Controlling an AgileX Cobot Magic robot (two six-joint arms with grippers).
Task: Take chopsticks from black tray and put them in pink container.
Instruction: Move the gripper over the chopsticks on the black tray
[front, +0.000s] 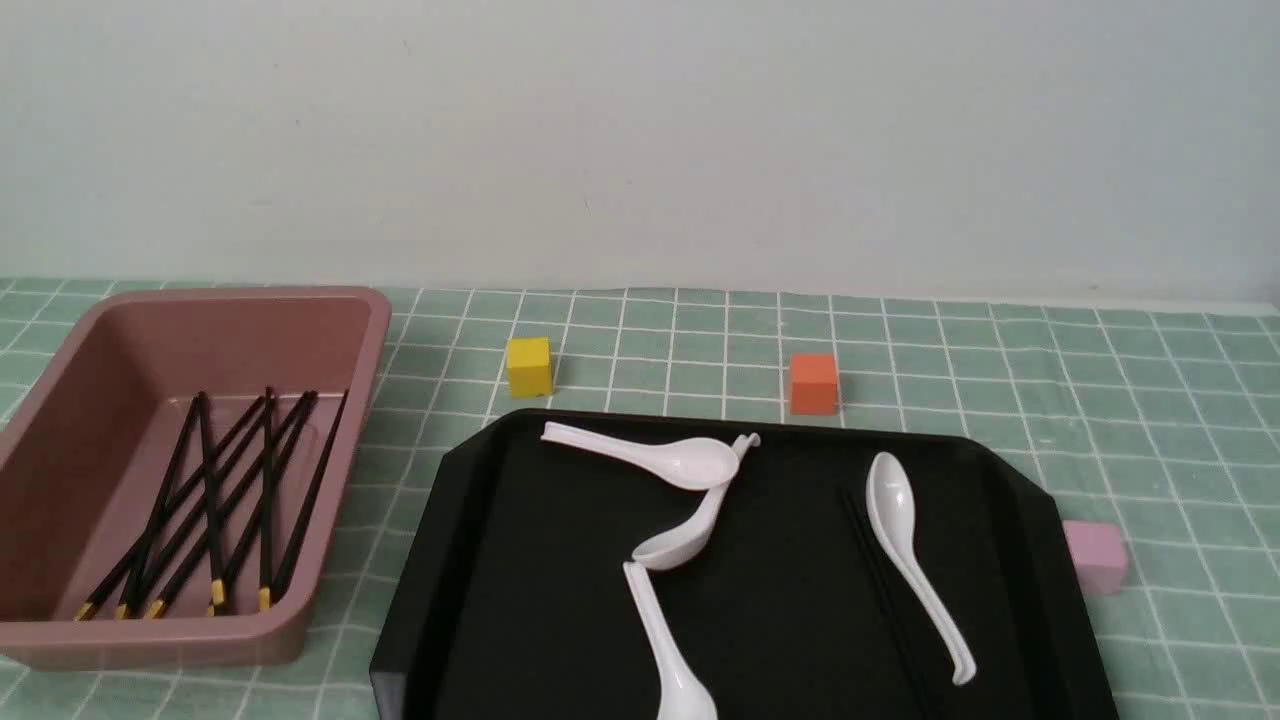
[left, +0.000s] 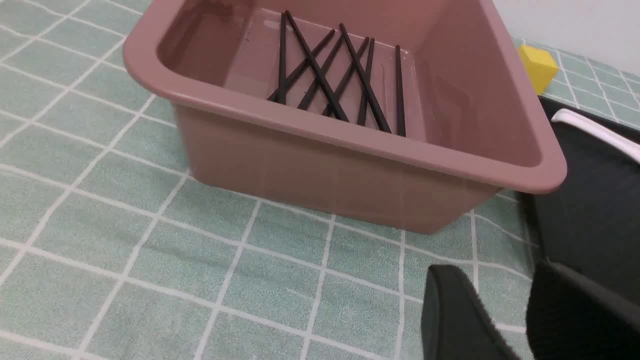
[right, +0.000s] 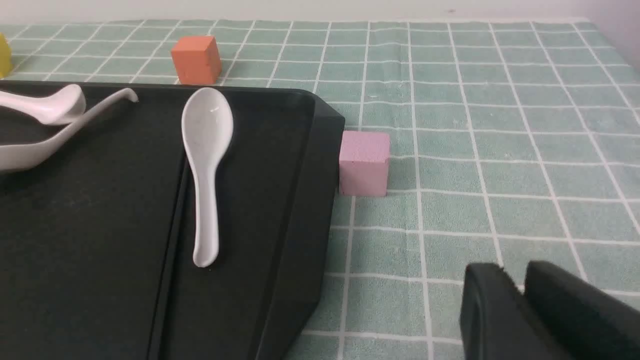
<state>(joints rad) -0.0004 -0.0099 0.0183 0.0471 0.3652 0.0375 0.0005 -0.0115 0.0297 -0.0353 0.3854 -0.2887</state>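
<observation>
The pink container (front: 250, 296) stands at the left on the checked cloth, with several black chopsticks (front: 210, 500) crossed on its floor, their gold ends towards me. The left wrist view shows the same container (left: 325, 170) and chopsticks (left: 345, 80). On the black tray (front: 520, 560) a thin dark chopstick (front: 880, 590) lies beside the rightmost white spoon (front: 905, 540), hard to make out against the tray; the right wrist view shows this chopstick (right: 167, 260) too. My left gripper (left: 500, 280) hovers open over the cloth near the container's corner. My right gripper (right: 515, 272) is partly open and empty, right of the tray (right: 75, 225). Neither shows in the front view.
Three more white spoons (front: 660, 458) (front: 690, 530) (front: 665, 640) lie in the tray's middle. A yellow cube (front: 528, 366) and an orange cube (front: 813, 383) stand behind the tray. A pale pink cube (front: 1095, 556) touches its right rim.
</observation>
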